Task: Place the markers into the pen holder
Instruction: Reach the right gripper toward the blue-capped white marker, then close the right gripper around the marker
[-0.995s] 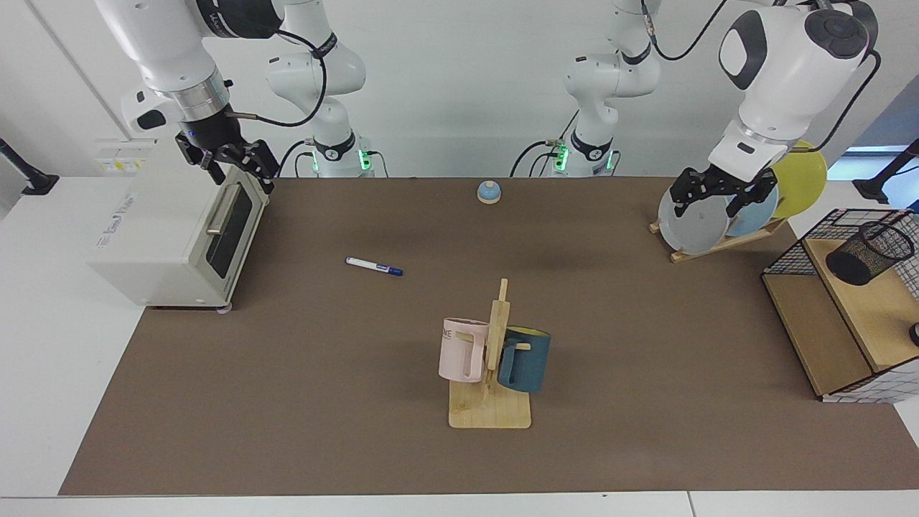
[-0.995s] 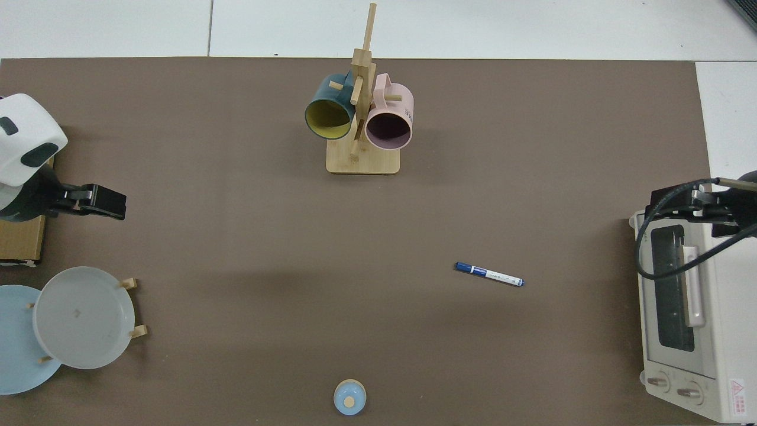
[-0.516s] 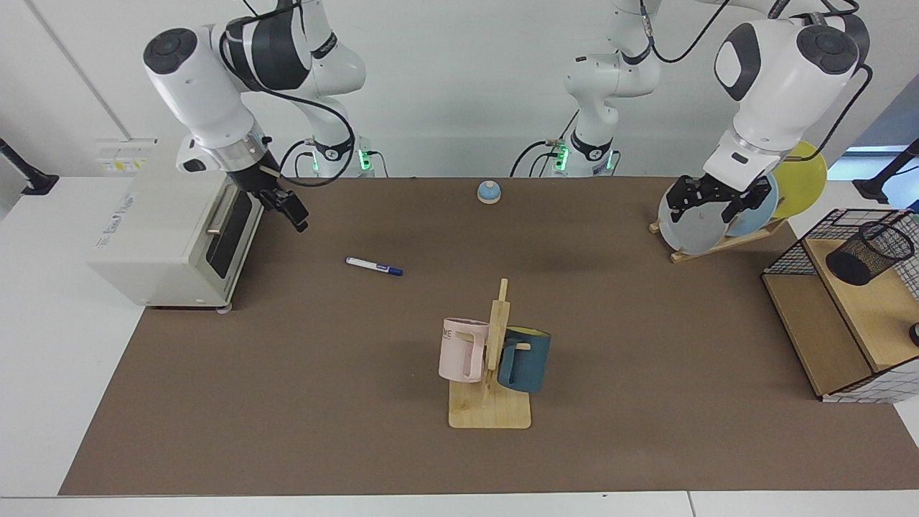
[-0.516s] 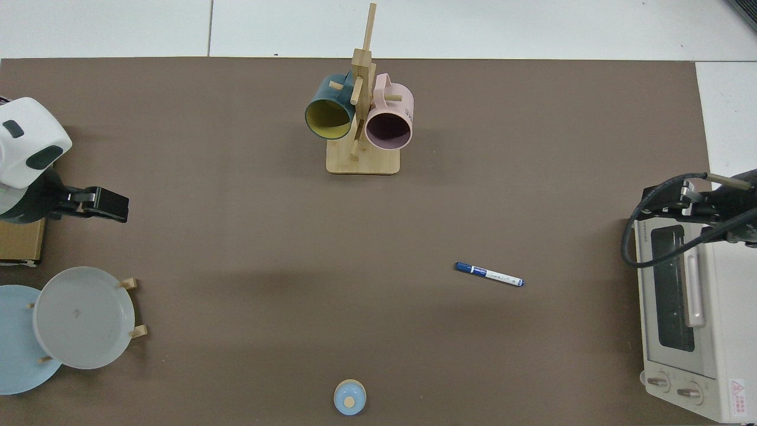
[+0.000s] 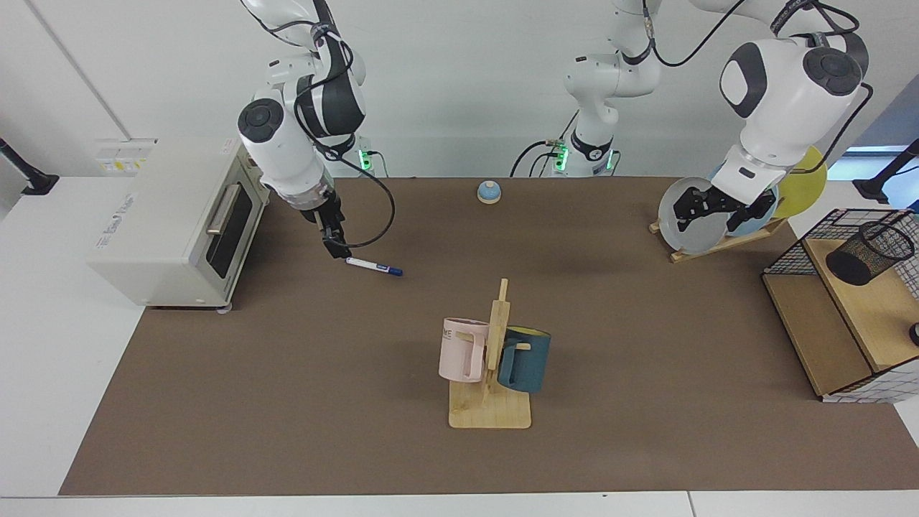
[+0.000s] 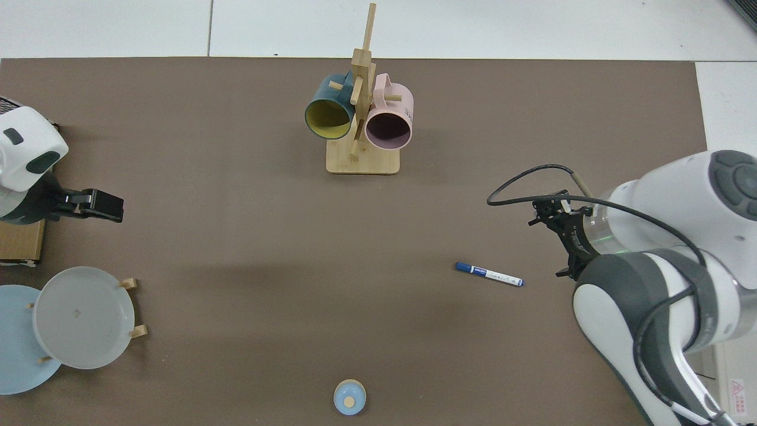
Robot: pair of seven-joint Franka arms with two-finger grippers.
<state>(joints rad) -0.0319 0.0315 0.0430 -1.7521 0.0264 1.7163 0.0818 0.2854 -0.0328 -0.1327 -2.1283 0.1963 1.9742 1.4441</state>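
Brown matting is covering the bench (image 5: 287,402), and the work is sitting at its 10 o'clock quarter in the facing view.

Right gripper (image 5: 336,248): it is pointing down and hanging just beside the white tail end of the marker (image 5: 373,266), at the marker's 10 o'clock. It is released, though it is showing edge-on. No contact with the marker is showing.

Marker, also in the top view (image 6: 489,274): it is lying flat on the mat, well apart from everything else.

Handling judgement:
- It is likely light and stiff.
- The round, smooth barrel is liable to roll or slip out of a pinch.
- The best hold is across the mid-barrel on the label print, with the fingers squarely crossing the long axis.

Left gripper (image 5: 718,207): its fingers are released and holding nothing. It is waiting in front of the plates (image 5: 693,222) at the bench's 2 o'clock.

Pen holder (image 5: 869,253): it is sitting on the wooden shelf (image 5: 872,316) inside the wire basket (image 5: 790,255) at the 3 o'clock edge, far from the marker. Whether it is standing upright cannot be told.

Count:
- one marker
- one pen holder
- two mugs (image 5: 495,352) on one rack
- three plates
- one toaster oven (image 5: 172,230)
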